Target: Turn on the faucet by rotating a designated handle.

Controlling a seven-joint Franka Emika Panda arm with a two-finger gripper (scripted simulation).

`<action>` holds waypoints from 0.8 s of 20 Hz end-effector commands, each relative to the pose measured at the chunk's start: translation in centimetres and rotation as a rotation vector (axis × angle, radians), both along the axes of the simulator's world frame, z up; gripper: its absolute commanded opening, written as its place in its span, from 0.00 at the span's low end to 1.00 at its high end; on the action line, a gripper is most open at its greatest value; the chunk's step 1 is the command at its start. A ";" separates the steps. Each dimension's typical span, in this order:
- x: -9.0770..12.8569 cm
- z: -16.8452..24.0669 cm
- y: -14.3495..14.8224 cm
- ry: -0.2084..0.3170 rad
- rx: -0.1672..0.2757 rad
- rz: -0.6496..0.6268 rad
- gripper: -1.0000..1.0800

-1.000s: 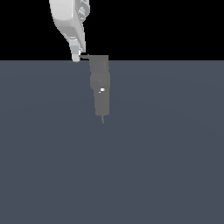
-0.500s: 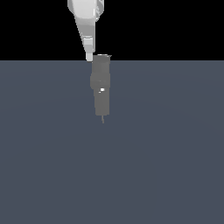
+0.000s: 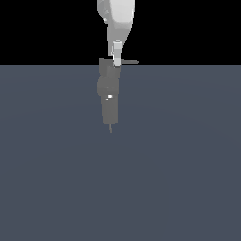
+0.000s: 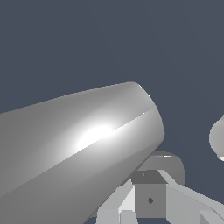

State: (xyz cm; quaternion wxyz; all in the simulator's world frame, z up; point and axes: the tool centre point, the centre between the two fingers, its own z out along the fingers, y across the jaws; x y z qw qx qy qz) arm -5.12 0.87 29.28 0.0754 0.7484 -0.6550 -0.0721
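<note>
In the exterior view the grey faucet (image 3: 108,96) stands upright on the dark floor, with a white glint on its column. Its handle (image 3: 131,61), a thin flat grey blade, sticks out of the top block toward the exterior view's right. My white gripper (image 3: 116,60) comes down from above, and its tip is at the top block where the handle starts. Its fingers look like one narrow tip, so their gap is hidden. In the wrist view a large shiny grey cylinder (image 4: 87,140) of the faucet fills the left and lower left of the frame, with pale fingers (image 4: 124,206) beside a small dark block (image 4: 150,200).
The flat dark grey floor (image 3: 179,179) spreads all around the faucet. A rounded grey shape (image 4: 218,138) shows at one edge of the wrist view.
My gripper has moved toward the exterior view's right across the faucet's top. The handle, which pointed to the left a second ago, now points to the right.
</note>
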 end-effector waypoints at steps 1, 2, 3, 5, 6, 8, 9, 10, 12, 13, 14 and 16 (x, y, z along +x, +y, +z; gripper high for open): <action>0.6 0.0 -0.8 -0.002 -0.001 -0.006 0.00; 0.9 -0.1 -1.1 -0.003 -0.002 -0.007 0.00; 1.1 -0.1 -1.4 -0.003 -0.002 -0.008 0.00; 1.6 -0.2 -2.0 -0.004 -0.002 -0.010 0.00; 1.9 -0.2 -2.3 -0.004 -0.002 -0.011 0.00; 2.4 -0.3 -2.8 -0.005 -0.002 -0.013 0.00; 2.6 -0.3 -3.1 -0.005 -0.003 -0.014 0.00; 2.9 -0.4 -3.4 -0.005 -0.003 -0.015 0.00; 3.4 -0.4 -4.0 -0.006 -0.003 -0.017 0.00; 3.6 -0.5 -4.2 -0.006 -0.003 -0.018 0.00; 3.9 -0.5 -4.5 -0.007 -0.003 -0.019 0.00; 4.3 -0.5 -5.0 -0.007 -0.003 -0.021 0.00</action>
